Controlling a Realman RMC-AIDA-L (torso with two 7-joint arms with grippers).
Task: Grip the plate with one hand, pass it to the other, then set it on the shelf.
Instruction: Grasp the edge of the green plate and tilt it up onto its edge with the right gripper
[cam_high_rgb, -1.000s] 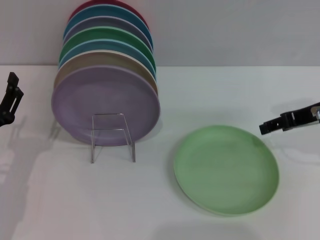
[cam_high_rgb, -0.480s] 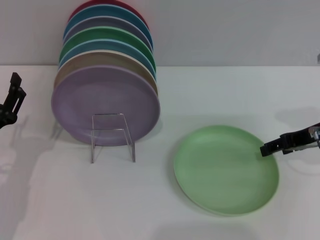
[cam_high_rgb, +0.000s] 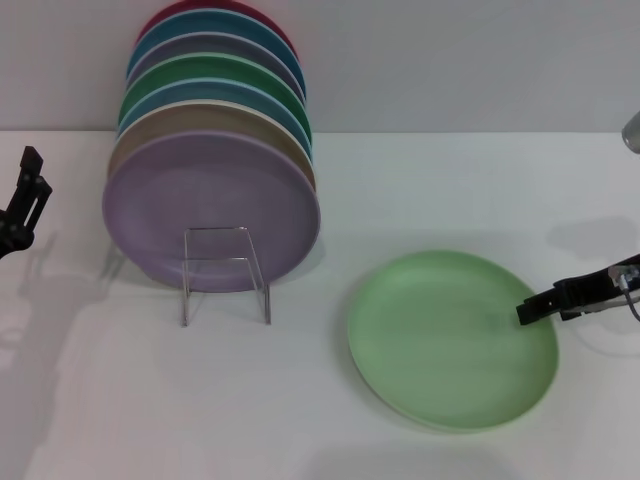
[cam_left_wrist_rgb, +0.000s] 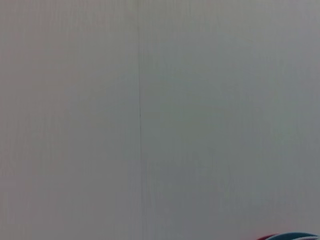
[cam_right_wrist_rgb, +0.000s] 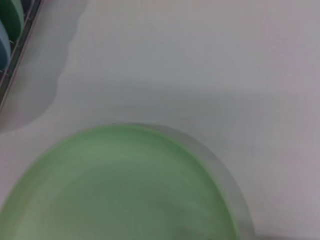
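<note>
Overhead, the white table (cam_high_rgb: 450, 180) meets a grey wall (cam_high_rgb: 460, 60); either claw's opening is unclear.

Right pincer (cam_high_rgb: 524, 310) reaches in low from the right; left pincer (cam_high_rgb: 24, 196) raised at far left.

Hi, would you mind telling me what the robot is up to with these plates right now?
The right hand is low at the right rim of the pale green plate, which lies flat on the white table; it does not appear to have gripped it yet. The left hand waits at the table's far left, away from everything. The wire rack already holds a row of coloured plates, with a lavender plate at the front.
</note>
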